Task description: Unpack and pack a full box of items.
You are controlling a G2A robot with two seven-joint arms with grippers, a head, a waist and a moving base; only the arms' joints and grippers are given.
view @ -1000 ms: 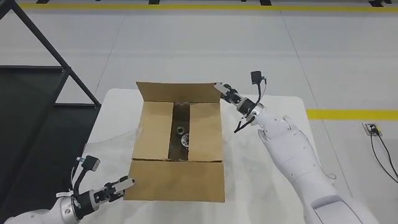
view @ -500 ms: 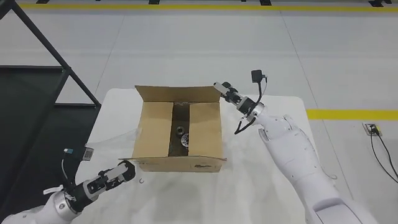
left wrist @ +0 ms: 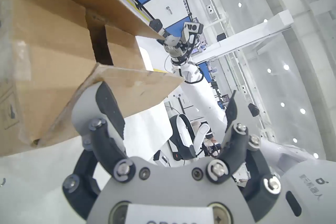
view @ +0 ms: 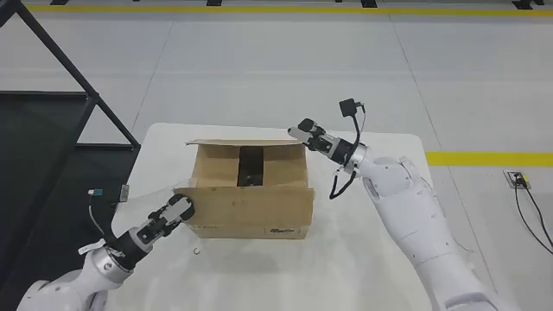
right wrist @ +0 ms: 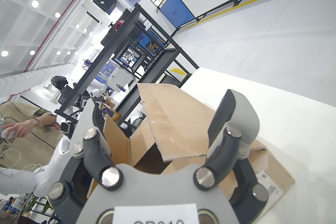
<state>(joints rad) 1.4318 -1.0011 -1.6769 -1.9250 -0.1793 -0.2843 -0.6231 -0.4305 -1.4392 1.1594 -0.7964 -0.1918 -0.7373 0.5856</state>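
A brown cardboard box (view: 246, 216) stands in the middle of the white table (view: 371, 259). Its near flap (view: 246, 199) is raised almost upright, and my left gripper (view: 177, 213) is open at that flap's left corner. In the left wrist view the near flap (left wrist: 131, 88) lies against one finger (left wrist: 110, 107). My right gripper (view: 304, 130) is open at the right end of the far flap (view: 246, 142). That far flap (right wrist: 170, 120) runs between its spread fingers. A dark gap (view: 251, 166) between the side flaps opens into the box.
A black metal rack (view: 52, 78) stands off the table's left side. A small loose bit (view: 197, 249) lies on the table in front of the box. Bare table stretches to the right of the box and along its front edge.
The near flap has swung up from lying outward to nearly upright, with my left gripper rising under it. The far flap has tipped inward with my right gripper.
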